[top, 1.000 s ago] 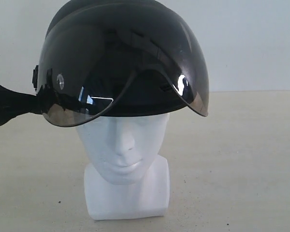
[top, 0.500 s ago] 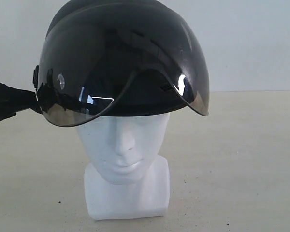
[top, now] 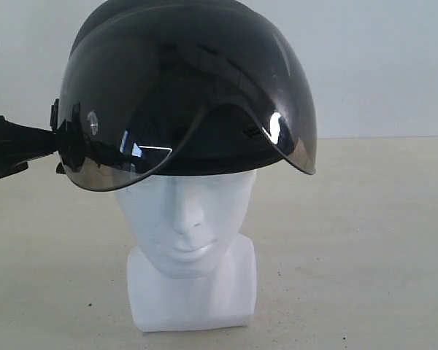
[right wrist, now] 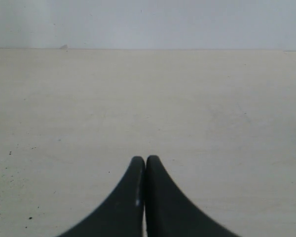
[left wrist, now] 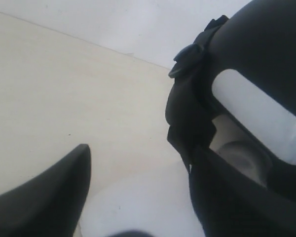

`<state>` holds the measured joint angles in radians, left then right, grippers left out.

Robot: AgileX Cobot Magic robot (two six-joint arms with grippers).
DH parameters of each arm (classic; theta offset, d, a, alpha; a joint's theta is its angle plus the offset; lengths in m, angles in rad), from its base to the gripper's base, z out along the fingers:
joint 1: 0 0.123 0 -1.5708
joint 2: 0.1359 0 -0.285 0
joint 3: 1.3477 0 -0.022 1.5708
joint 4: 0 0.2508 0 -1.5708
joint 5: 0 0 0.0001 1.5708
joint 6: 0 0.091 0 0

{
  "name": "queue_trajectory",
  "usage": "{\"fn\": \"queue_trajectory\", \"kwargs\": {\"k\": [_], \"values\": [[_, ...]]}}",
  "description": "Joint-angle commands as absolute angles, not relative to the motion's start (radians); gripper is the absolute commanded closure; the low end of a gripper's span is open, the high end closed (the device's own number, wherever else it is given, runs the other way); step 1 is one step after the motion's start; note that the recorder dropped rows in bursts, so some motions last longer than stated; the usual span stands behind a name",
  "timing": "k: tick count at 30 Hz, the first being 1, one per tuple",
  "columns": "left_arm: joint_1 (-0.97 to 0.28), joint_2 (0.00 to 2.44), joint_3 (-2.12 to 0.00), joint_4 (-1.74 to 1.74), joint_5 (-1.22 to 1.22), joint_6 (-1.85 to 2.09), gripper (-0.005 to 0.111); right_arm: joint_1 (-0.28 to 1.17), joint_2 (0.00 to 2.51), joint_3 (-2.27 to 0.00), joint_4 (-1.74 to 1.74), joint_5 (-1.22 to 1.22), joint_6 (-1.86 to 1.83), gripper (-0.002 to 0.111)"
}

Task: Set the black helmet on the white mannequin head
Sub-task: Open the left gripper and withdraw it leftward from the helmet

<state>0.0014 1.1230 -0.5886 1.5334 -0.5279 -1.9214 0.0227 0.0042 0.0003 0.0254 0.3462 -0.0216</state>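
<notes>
While black helmet (top: 182, 80) sits atop white mannequin head (top: 186, 219), visor overhanging brow, left gripper (top: 50, 146) hangs wide open at helmet's side, clamping nothing. Right gripper (right wrist: 145, 160) pressed closed, empty, over table (right wrist: 212, 108). Risk: finger snags strap fitting (left wrist: 187, 103) on retreat, drags helmet askew or topples head.

We see open table (top: 365, 248) right of the white mannequin head (top: 186, 219); the left gripper (top: 47, 149) crowds the black helmet (top: 168, 87) on its side.

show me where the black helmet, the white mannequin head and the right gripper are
black helmet (top: 168, 80), exterior view, on the tinted visor
white mannequin head (top: 184, 219), exterior view, on the nose
right gripper (right wrist: 145, 160), right wrist view, where the closed fingertips meet
</notes>
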Motion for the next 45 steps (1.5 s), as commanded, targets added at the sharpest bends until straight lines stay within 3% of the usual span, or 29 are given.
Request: {"fn": "queue_trajectory", "kwargs": {"k": [1,12,15,20,32,45], "values": [[0.007,1.085,-0.583,1.502,-0.563,-1.918,0.05,0.02,0.0,0.0,0.021,0.334,-0.024,0.108],[0.009,0.828,-0.576,1.744,-0.424,-2.071,0.051,0.02,0.0,0.0,0.021,0.334,-0.024,0.108],[0.009,0.761,-0.548,1.744,-0.424,-2.071,0.064,0.02,0.0,0.0,0.021,0.334,-0.024,0.108],[0.014,0.667,-0.489,1.744,-0.348,-2.061,0.102,0.02,0.0,0.0,0.021,0.334,-0.024,0.108],[0.014,0.563,-0.478,1.735,-0.097,-2.061,0.102,0.02,0.0,0.0,-0.05,0.31,-0.179,0.108],[0.014,0.541,-0.478,1.735,-0.137,-2.049,0.102,0.02,0.0,0.0,-0.054,-0.614,-0.252,0.108]]}}
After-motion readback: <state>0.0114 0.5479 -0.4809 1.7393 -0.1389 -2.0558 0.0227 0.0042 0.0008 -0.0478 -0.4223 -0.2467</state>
